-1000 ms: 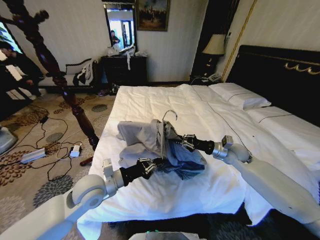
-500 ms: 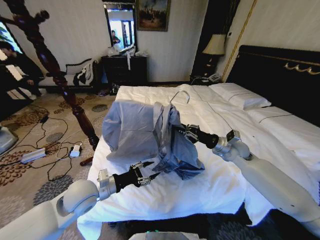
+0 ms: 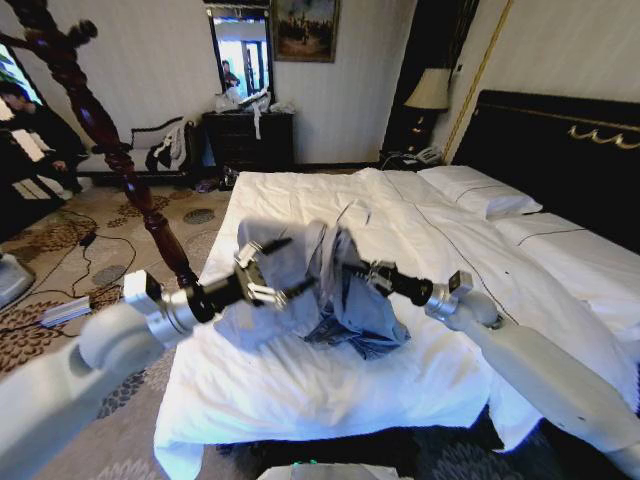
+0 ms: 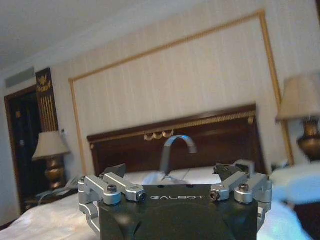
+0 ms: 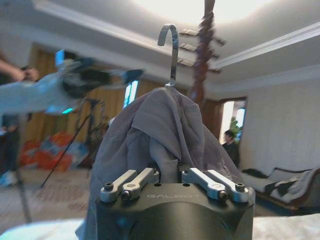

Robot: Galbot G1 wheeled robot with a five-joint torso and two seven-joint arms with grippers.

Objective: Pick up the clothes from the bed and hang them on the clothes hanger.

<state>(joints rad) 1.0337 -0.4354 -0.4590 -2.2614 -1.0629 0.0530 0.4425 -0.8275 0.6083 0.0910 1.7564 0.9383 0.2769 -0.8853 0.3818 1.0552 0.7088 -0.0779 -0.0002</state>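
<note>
The clothes, a grey-blue shirt (image 3: 300,285), hang draped over the clothes hanger above the bed (image 3: 330,385). Only the hanger's silvery hook (image 3: 352,210) sticks out on top. My right gripper (image 3: 354,271) is shut on the shirt's fabric well below the hanger's neck. The right wrist view has the shirt (image 5: 155,125) rising from the right gripper (image 5: 167,174), with the hook (image 5: 170,45) above it. My left gripper (image 3: 264,268) is raised at the shirt's left side, open and holding nothing. In the left wrist view the left gripper (image 4: 172,176) has its fingers spread wide, and the hook (image 4: 176,146) lies beyond them.
A tall dark turned-wood coat stand (image 3: 105,140) rises from the floor left of the bed. Cables and a power strip (image 3: 150,300) lie on the patterned carpet there. White pillows (image 3: 480,190) and the black headboard (image 3: 560,150) are at the right. A dresser with a mirror (image 3: 245,130) stands at the far wall.
My left arm has swung up from the bed's front edge to the shirt's left side. The shirt, spread wide half a second ago, now hangs narrower and a little lower.
</note>
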